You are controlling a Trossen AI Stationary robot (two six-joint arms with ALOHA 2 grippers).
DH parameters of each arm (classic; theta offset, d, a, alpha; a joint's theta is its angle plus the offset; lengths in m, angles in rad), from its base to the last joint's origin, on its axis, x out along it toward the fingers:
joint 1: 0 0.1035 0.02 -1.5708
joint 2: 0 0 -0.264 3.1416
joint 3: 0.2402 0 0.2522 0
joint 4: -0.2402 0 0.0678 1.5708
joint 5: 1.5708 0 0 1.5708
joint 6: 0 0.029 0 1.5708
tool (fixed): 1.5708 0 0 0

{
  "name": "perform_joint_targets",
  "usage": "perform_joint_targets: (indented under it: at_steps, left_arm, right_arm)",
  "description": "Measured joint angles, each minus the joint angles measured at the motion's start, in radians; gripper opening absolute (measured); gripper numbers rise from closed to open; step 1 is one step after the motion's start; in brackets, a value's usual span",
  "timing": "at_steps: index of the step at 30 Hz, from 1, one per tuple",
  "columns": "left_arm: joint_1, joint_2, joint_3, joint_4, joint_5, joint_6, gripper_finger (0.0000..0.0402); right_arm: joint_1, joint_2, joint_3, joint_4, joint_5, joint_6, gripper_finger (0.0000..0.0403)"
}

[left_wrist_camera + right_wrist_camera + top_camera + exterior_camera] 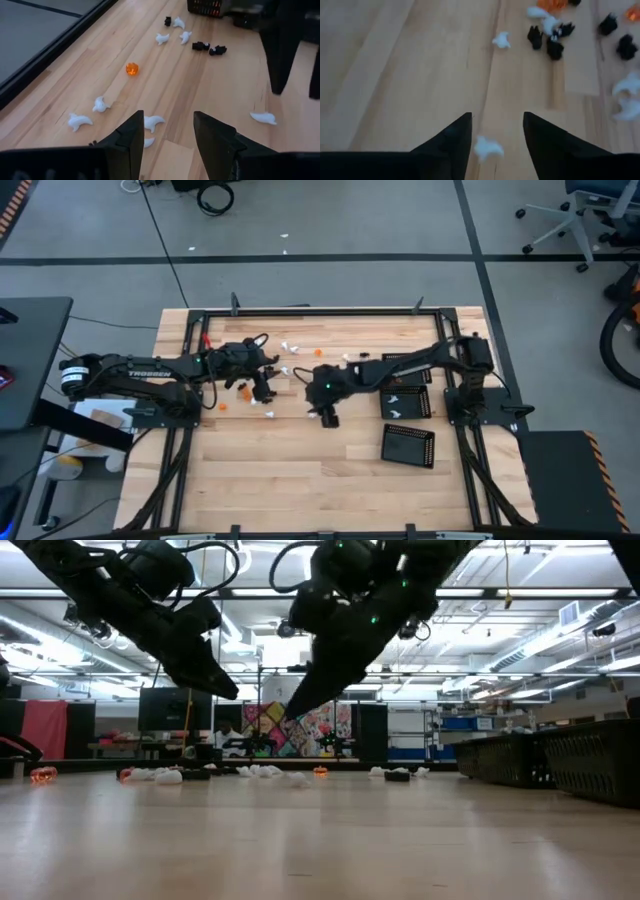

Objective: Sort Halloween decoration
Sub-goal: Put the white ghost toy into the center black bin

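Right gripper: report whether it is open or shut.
Open. In the right wrist view the right gripper shows a clear gap between its fingers, with a white piece lying loose there.

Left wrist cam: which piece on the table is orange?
The single orange piece, lying alone on the wood between the white pieces near the jaws and the farther white-and-black cluster. Every other piece in that view is white or black.

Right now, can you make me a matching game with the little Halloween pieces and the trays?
Things:
1. pumpkin
2. ghost
3. trays
4. left gripper

Clues:
A. black, with holes
B. white, between the right gripper's open fingers
C. orange
D. open, holding nothing

Pairs: 1-C, 2-B, 3-A, 4-D
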Motion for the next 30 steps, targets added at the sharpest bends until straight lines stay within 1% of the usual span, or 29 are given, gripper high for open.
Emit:
perform_joint_targets:
  at_steps: [2,4,9,15,18,21,24,26,30]
  left_arm:
    - [0.0,0.0,0.0,-0.006,0.0,0.0,0.0157]
    - [0.0,0.0,0.0,-0.009,0.0,0.0,0.0157]
    - [0.0,0.0,0.0,-0.011,0.0,-0.005,0.0157]
    - [0.0,0.0,0.0,0.012,0.0,0.0,0.0157]
    - [0.0,0.0,0.0,0.052,0.0,0.027,0.0157]
    - [0.0,0.0,0.0,0.085,0.0,0.053,0.0157]
    - [0.001,0.0,0.0,0.107,0.0,0.089,0.0157]
    - [0.001,0.0,0.0,0.112,0.0,0.11,0.0157]
    - [0.001,0.0,0.0,0.114,0.0,0.121,0.0157]
  right_arm:
    - [0.022,0.022,-0.036,0.134,0.043,0.001,0.0191]
    - [0.035,0.034,-0.07,0.229,0.072,0.002,0.0197]
    - [0.039,0.038,-0.155,0.439,0.088,0.052,0.0202]
    - [0.038,0.037,-0.283,0.701,0.117,0.065,0.0203]
    - [0.029,0.038,-0.336,0.797,0.131,0.072,0.0216]
    - [0.02,0.036,-0.361,0.826,0.135,0.068,0.0241]
    - [0.021,0.043,-0.373,0.821,0.179,0.056,0.027]
    - [0.021,0.067,-0.364,0.859,0.202,0.05,0.0289]
    - [0.022,0.159,-0.333,0.927,0.198,0.023,0.0312]
